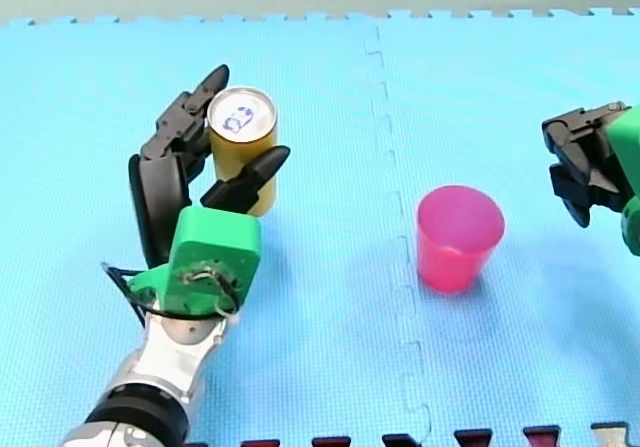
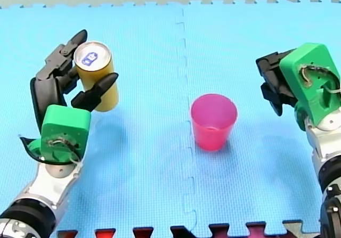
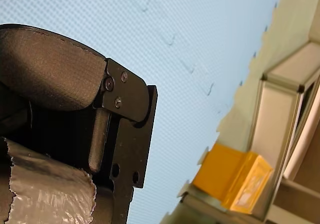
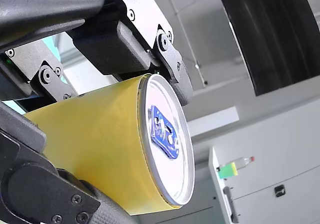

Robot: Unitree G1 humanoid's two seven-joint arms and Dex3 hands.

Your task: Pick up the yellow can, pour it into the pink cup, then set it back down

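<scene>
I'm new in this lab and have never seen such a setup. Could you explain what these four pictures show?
This is a humanoid robot with two three-finger hands. The two wide pictures look down from its head at a blue foam mat with a yellow can and a pink cup, set apart. The left hand grips the can; the right hand, at the right edge, holds nothing. The other two come from wrist cameras: the second shows the left hand's fingers on the can up close, the first part of a hand with the mat behind.
</scene>
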